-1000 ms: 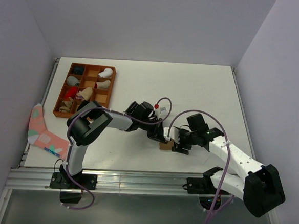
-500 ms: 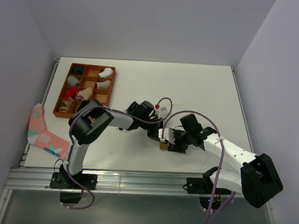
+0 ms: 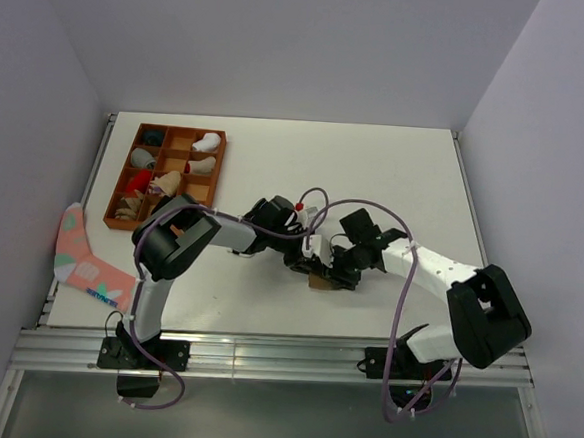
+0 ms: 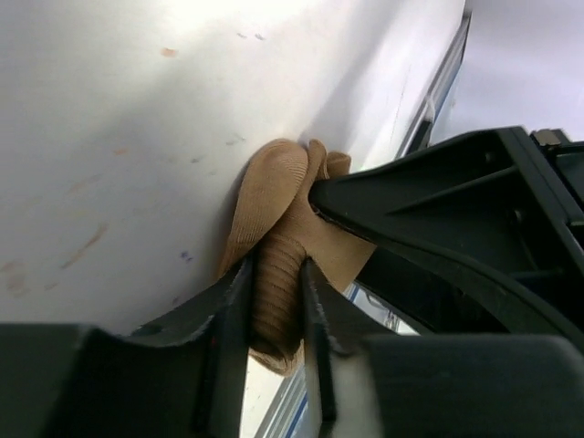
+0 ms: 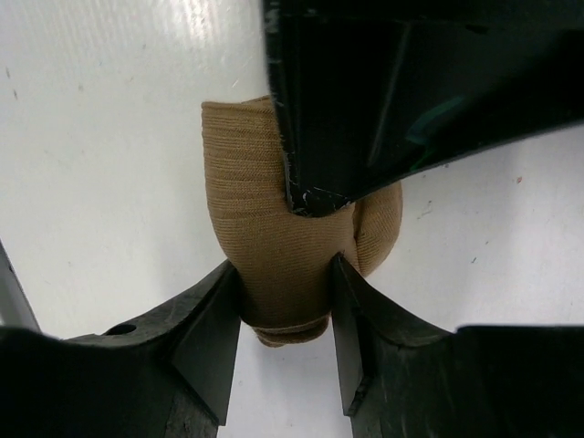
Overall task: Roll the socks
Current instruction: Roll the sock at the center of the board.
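Note:
The tan-brown sock [image 3: 319, 280] lies bunched and partly rolled on the white table, near the front middle. Both grippers meet on it. My left gripper [image 3: 306, 259] is opening on a rolled fold of the sock [image 4: 274, 265], with the fabric still between its fingers [image 4: 233, 310]. My right gripper [image 3: 335, 269] is shut on the sock's other end [image 5: 274, 228], its fingers [image 5: 214, 319] pressing both sides. The left gripper's black finger [image 5: 365, 100] covers the sock's top in the right wrist view. The black striped sock is out of view.
A brown wooden compartment tray [image 3: 218, 169] with white, red and grey sock bundles stands at the back left. A pink sock with teal patches [image 3: 81, 256] hangs over the table's left edge. The metal front rail [image 3: 263, 352] runs just behind the arm bases.
My right gripper has closed on the tan sock, and its arm has swung inward. The left gripper has stayed on the sock.

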Robot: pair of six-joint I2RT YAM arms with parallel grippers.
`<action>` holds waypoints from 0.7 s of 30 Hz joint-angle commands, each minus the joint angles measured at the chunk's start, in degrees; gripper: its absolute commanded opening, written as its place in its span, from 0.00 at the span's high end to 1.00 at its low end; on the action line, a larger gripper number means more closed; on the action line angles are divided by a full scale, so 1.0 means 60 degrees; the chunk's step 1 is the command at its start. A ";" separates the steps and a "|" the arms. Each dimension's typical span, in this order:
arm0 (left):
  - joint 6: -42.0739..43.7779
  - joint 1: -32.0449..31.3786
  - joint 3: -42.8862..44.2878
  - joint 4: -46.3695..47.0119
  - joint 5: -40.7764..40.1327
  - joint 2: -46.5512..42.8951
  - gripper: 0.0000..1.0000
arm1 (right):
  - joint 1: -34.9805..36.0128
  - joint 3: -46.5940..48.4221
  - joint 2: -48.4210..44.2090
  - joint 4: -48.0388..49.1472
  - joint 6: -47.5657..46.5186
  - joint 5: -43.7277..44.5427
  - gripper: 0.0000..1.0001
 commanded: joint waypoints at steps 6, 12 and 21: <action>-0.1171 0.0358 -0.1923 0.2027 -0.3249 -0.0956 0.59 | -0.0150 0.0775 0.1421 -0.0444 0.1300 0.0056 0.74; -0.1539 0.0402 -0.3037 0.2779 -0.4348 -0.2260 0.52 | -0.0282 0.1214 0.2022 -0.0796 0.1769 0.0041 0.76; -0.2212 0.0373 -0.4634 0.2106 -0.6458 -0.4897 0.48 | -0.0590 0.1844 0.2623 -0.1323 0.1975 -0.0398 0.77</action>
